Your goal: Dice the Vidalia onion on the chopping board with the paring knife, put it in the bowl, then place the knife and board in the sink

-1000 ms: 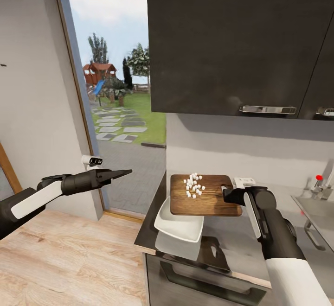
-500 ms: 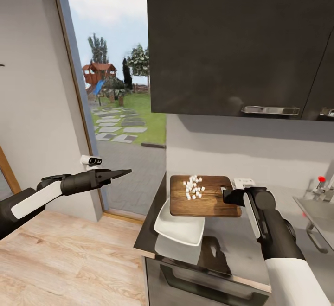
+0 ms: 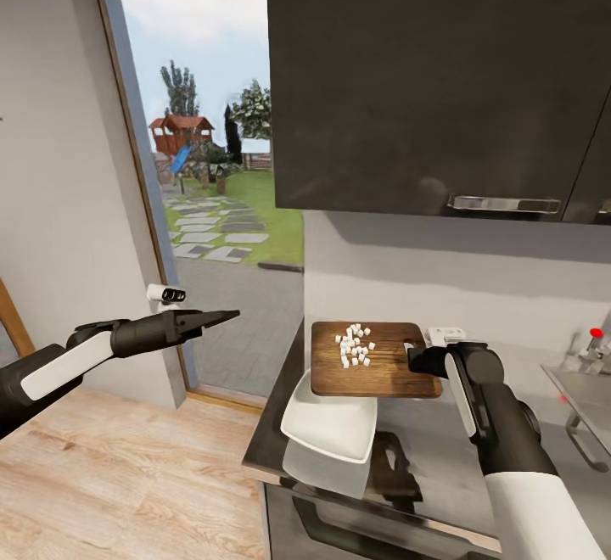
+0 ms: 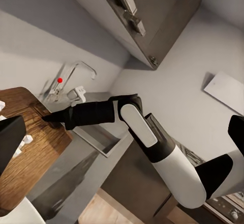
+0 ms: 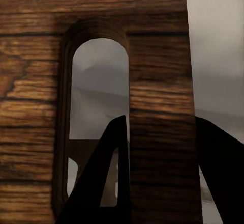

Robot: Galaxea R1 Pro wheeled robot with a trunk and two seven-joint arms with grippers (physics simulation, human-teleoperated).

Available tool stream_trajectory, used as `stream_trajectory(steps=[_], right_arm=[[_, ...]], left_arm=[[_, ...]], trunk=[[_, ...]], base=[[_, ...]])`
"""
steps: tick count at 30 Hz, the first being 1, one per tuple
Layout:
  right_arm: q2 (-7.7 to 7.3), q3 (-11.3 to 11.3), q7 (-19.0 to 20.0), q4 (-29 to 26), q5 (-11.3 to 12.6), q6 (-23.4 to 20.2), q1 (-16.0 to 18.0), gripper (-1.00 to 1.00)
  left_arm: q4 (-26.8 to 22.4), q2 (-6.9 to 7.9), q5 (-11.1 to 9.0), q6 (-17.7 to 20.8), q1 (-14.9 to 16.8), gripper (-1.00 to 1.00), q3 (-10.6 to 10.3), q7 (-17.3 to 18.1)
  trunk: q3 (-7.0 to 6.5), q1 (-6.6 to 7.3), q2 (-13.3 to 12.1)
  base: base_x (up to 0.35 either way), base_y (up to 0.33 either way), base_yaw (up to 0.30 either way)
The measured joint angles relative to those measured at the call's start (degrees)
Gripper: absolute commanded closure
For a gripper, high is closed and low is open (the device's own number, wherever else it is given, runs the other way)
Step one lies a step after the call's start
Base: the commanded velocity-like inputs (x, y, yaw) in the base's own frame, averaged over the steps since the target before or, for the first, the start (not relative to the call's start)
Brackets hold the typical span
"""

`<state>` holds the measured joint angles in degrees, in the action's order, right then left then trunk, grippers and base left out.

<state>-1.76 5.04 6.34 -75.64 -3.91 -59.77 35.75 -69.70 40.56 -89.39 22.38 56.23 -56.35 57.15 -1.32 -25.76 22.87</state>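
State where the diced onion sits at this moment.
In the head view the diced onion lies as small white cubes on the chopping board, which the right pincer holds by its handle end over the bowl.

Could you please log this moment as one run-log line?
right gripper: shut on chopping board, handle end | diced onion: on board | board: overlaps bowl | left gripper: open, over floor

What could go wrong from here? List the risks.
1. The right gripper pinches the chopping board only at its slot-handle end, so the lifted board may sag or slip.
2. The diced onion lies loose on the board; a careless tilt could scatter cubes past the bowl.
3. The bowl stands near the countertop edge; a knock could push it off.
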Motion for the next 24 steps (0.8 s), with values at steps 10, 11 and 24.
stream_trajectory(steps=[10, 11, 24], right_arm=[[0.08, -0.04, -0.15, 0.08, 0.08, 0.01, -0.05, 1.00], [0.08, -0.06, -0.16, 0.09, 0.12, 0.01, -0.05, 1.00], [0.09, -0.06, -0.16, 1.66, 0.22, 0.00, -0.03, 1.00]], left_arm=[[0.32, 0.02, -0.17, -0.36, 0.01, -1.00, -0.01, 0.06], [0.48, 0.01, -0.36, -0.42, 0.01, -1.00, -0.01, 0.06], [0.79, 0.00, -0.88, 0.00, 0.00, -1.00, 0.00, 0.07]], trunk=[[0.00, 0.03, 0.01], [0.00, 0.02, 0.01], [0.00, 0.00, 0.00]], base=[[0.094, 0.053, 0.000], [0.190, 0.086, 0.000], [0.026, 0.012, 0.000]])
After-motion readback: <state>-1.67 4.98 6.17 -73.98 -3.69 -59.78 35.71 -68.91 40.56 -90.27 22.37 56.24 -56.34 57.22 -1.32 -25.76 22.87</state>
